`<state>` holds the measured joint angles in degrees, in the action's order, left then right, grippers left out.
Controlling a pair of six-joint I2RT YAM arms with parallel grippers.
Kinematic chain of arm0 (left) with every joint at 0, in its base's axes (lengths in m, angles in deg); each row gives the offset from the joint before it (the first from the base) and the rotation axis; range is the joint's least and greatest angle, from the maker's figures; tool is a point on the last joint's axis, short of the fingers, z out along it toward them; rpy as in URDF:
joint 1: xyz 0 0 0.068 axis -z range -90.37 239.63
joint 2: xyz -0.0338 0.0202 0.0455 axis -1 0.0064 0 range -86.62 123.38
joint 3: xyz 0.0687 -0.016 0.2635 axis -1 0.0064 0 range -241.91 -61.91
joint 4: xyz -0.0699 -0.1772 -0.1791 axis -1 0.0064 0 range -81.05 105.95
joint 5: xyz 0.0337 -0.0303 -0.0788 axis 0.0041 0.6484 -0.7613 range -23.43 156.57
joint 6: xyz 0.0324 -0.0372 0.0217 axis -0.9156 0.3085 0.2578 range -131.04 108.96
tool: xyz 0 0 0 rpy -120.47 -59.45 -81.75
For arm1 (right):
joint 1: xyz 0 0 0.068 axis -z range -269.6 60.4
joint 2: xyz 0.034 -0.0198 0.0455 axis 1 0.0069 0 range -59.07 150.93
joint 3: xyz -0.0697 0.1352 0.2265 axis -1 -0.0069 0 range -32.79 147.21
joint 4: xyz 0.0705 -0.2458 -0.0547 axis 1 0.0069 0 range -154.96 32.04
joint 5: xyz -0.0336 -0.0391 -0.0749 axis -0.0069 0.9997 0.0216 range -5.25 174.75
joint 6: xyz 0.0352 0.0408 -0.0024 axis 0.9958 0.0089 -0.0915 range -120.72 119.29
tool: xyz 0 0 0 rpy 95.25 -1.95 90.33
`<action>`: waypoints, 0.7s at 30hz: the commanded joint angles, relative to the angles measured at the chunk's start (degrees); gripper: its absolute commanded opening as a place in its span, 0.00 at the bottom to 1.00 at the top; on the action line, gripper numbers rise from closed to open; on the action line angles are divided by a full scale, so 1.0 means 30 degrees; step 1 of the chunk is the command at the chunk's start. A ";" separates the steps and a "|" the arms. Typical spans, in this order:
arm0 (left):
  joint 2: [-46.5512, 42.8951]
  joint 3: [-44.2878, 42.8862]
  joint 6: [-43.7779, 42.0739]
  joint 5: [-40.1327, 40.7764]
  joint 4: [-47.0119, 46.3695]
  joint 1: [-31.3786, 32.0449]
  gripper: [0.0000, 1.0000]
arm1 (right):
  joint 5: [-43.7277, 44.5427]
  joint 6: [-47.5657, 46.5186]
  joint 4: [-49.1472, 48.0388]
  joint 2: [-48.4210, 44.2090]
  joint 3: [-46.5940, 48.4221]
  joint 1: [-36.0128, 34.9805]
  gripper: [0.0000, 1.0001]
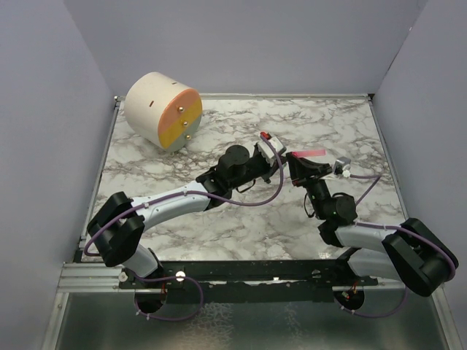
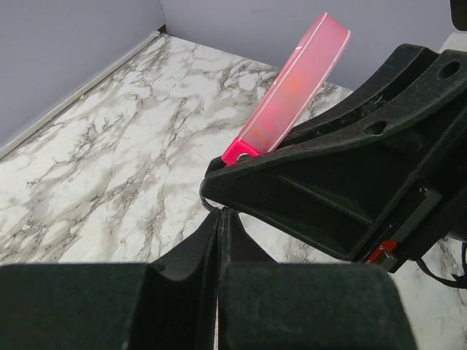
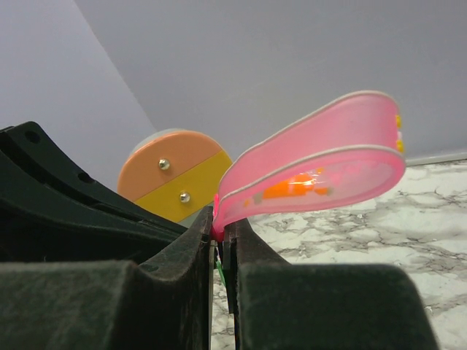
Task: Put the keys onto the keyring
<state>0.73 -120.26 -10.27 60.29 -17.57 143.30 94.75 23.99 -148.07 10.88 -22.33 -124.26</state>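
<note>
One keyring (image 3: 314, 164) pinched in right gripper (image 3: 219, 227), left gripper (image 2: 220, 216) closed, one cylinder (image 1: 162, 109).

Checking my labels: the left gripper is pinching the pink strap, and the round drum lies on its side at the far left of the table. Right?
Not quite: the right gripper is pinching the pink strap, as the right wrist view shows. The left gripper is shut close by. The round drum does lie on its side at the far left of the table.
</note>
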 commanded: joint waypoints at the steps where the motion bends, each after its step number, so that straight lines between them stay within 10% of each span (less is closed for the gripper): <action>1: 0.0092 0.0255 0.0637 -0.1499 -0.1239 -0.0157 0.00 | -0.0433 -0.0470 -0.6227 -0.0246 0.0637 -0.0087 0.01; 16: 0.0410 0.0140 0.1189 -0.2336 -0.1617 -0.0278 0.00 | -0.0637 -0.0635 -0.6246 -0.0071 0.1168 -0.0064 0.01; 21: 0.0234 0.0383 0.1269 -0.2007 -0.1615 -0.0261 0.23 | -0.0642 -0.0746 -0.6224 -0.0286 0.1143 -0.0079 0.01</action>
<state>1.34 -120.13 -7.60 56.27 -19.93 142.21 94.71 22.90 -148.09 10.86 -20.52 -124.13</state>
